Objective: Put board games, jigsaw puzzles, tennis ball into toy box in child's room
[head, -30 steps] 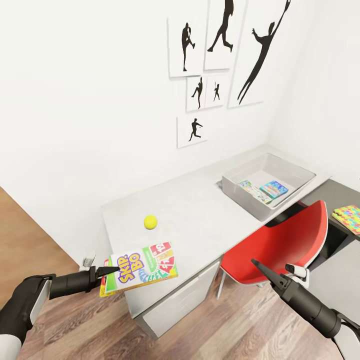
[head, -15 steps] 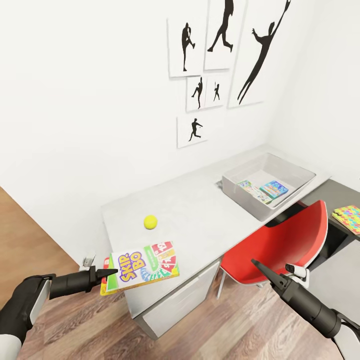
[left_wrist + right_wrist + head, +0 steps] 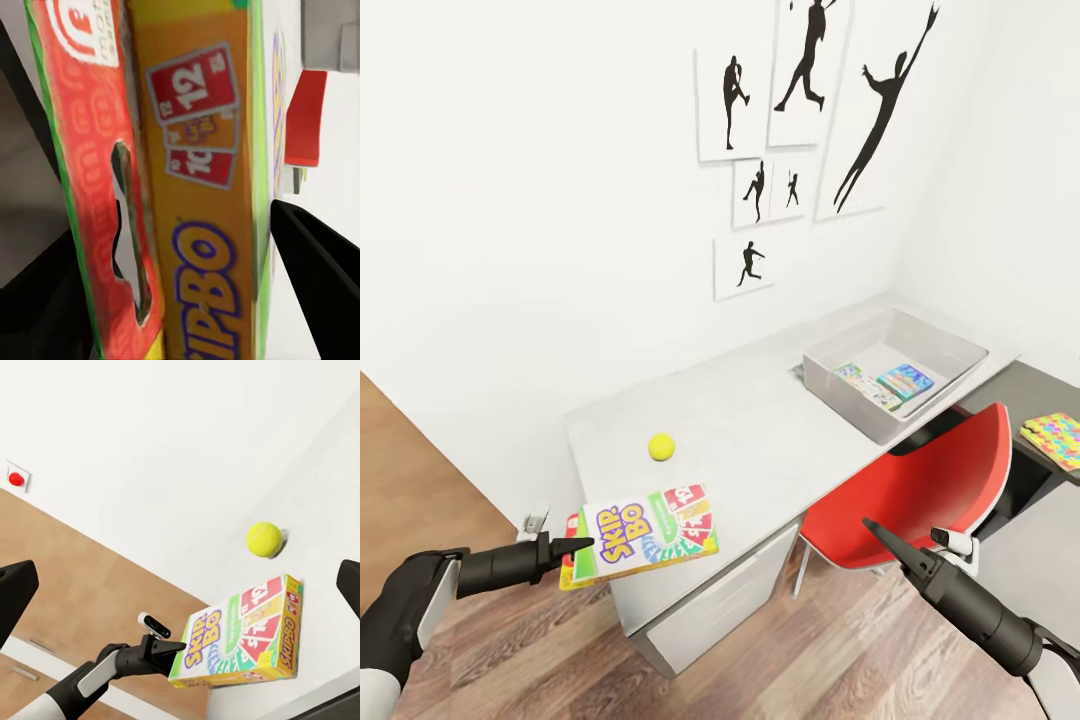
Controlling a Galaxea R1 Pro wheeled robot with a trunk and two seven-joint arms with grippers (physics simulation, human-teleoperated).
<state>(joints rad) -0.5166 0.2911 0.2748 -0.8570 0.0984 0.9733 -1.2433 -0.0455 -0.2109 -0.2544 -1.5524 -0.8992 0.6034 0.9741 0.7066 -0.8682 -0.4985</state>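
My left gripper (image 3: 582, 546) is shut on the edge of the Skip-Bo board game (image 3: 650, 528), which is held flat over the near left corner of the table (image 3: 760, 420). The left wrist view has the box's edge (image 3: 202, 187) clamped between the two fingers. Just beyond the box, the tennis ball (image 3: 661, 447) rests on the tabletop. Two board games (image 3: 885, 382) lie inside the toy box (image 3: 830, 375) at the table's far right. One jigsaw puzzle (image 3: 1057, 438) lies on the lower dark section. My right gripper (image 3: 872, 527) hangs open and holds nothing, in front of the red chair.
A red chair (image 3: 920, 485) is tucked under the table between the drawers (image 3: 710, 605) and the lower section. The wall with silhouette prints (image 3: 810, 120) runs behind the table. Wood plank floor (image 3: 510, 640) lies under both arms.
The head view has shifted slightly. My left gripper has kept the Skip-Bo box in about the same spot over the table's corner. The right arm has stayed put.
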